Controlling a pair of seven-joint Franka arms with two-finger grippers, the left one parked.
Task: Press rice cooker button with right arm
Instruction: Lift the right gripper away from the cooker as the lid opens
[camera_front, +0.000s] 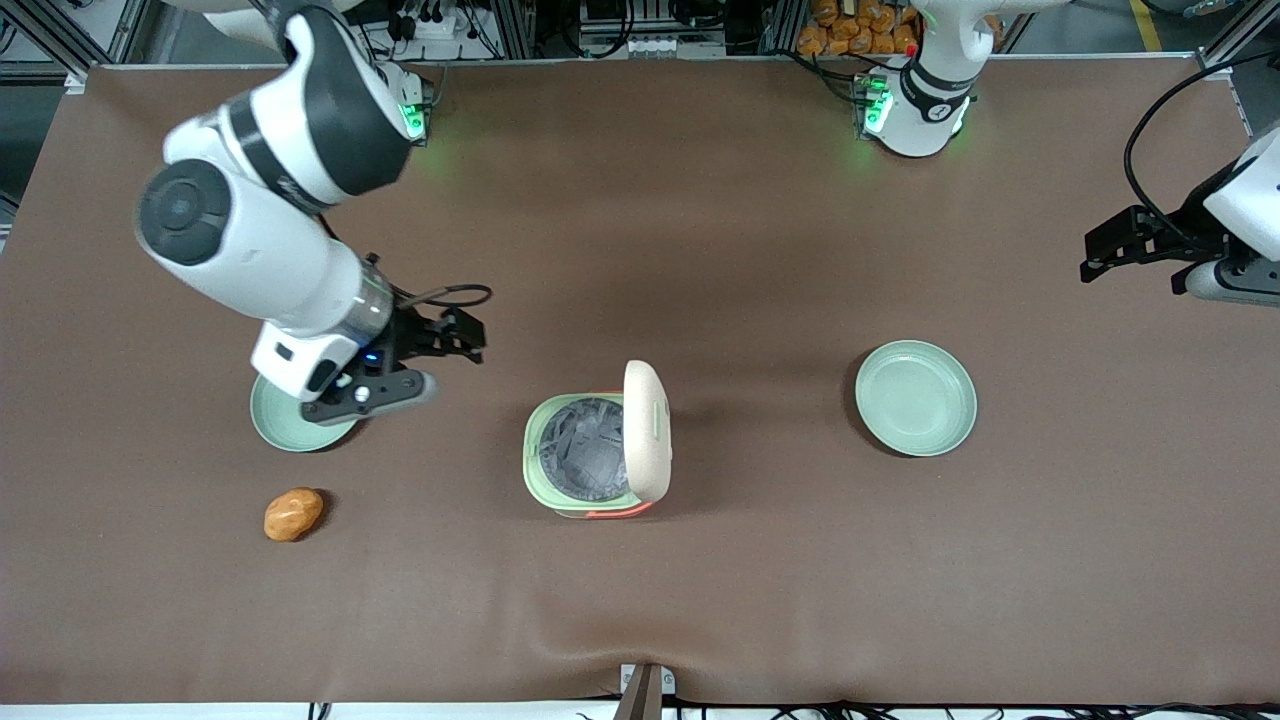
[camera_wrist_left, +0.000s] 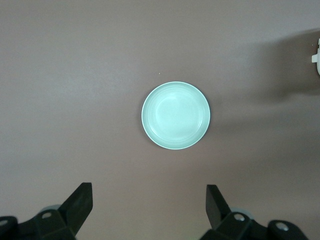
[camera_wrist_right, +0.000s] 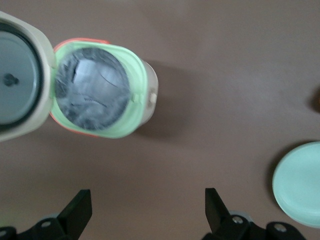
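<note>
The rice cooker (camera_front: 590, 455) stands on the brown table near the middle, its cream lid (camera_front: 647, 430) swung up open, the grey inner pot and pale green rim showing, the coral-orange handle at its near edge. The right wrist view shows it (camera_wrist_right: 97, 90) from above with the open lid (camera_wrist_right: 20, 75) beside it. My right arm's gripper (camera_front: 455, 335) hangs above the table toward the working arm's end, apart from the cooker, with its fingers (camera_wrist_right: 80, 207) wide open and empty. The gripper midpoint shows over bare table (camera_wrist_right: 148, 212).
A pale green plate (camera_front: 300, 420) lies under the right arm's wrist, also in the right wrist view (camera_wrist_right: 300, 185). A second green plate (camera_front: 915, 397) lies toward the parked arm's end, also in the left wrist view (camera_wrist_left: 176, 115). An orange-brown lump (camera_front: 293, 514) lies nearer the front camera.
</note>
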